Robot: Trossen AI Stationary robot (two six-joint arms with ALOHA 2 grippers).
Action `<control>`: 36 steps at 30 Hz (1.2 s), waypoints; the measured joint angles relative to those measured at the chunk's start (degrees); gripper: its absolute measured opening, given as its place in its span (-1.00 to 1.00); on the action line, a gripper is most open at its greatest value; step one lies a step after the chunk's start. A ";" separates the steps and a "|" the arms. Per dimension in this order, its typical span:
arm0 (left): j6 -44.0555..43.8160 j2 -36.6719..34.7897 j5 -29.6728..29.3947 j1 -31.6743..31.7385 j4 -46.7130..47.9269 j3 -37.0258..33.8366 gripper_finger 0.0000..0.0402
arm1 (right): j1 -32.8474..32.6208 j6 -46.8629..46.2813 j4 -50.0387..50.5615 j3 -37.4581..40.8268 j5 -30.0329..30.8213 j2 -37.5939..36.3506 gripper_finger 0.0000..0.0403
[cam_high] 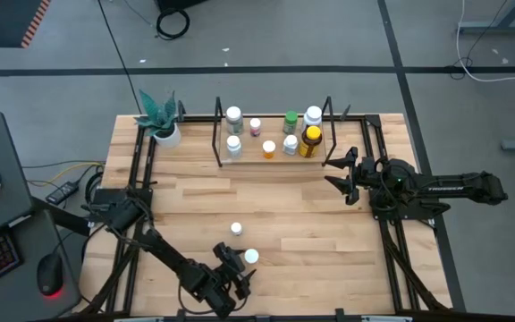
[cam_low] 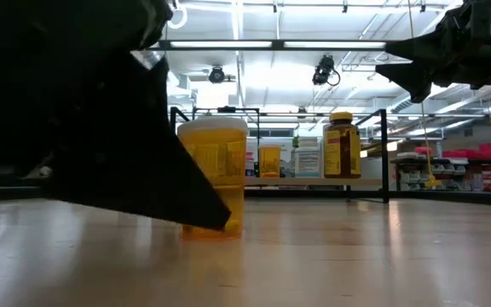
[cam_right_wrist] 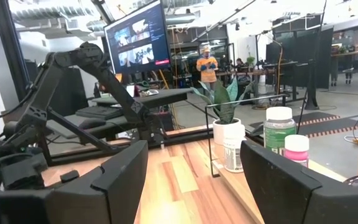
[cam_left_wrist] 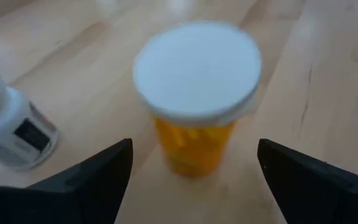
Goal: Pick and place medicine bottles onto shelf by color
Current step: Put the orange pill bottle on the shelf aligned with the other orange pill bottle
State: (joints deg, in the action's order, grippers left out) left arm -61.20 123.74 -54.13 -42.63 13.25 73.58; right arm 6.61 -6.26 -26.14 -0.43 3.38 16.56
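Orange bottle stands free between the left gripper's low, wide-open jaws — right gripper half-open, empty.

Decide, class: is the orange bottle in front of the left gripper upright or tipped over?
Upright. The orange bottle stands on its base on the table, white cap on top, between the open left gripper's fingers.

— What sits on the bench?
— Just in front of the left hand, an orange bottle stands upright with a white bottle near it. Far from that hand, the shelf and a plant pot.
— And on the shelf?
— Eight bottles, the amber bottle nearest the right hand.
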 joint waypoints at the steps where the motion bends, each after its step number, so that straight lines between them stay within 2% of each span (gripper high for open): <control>1: -0.02 0.19 -0.33 0.11 -0.64 0.05 0.72 | 0.00 0.00 0.03 0.00 0.00 0.04 0.31; 7: 1.98 0.55 -3.78 0.15 -1.90 0.07 0.61 | 0.00 -0.01 -0.19 0.00 0.00 0.03 0.31; 29: 2.46 1.77 -7.78 0.79 -4.03 0.04 0.05 | 0.00 0.00 0.03 0.00 0.00 0.04 0.31; 36: 2.46 1.77 -7.78 0.79 -3.98 0.04 -0.01 | 0.00 0.00 0.03 0.00 0.00 0.04 0.31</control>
State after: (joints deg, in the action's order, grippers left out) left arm -58.74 125.51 -61.91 -41.85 9.27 73.63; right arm 6.61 -6.26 -26.11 -0.43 3.38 16.60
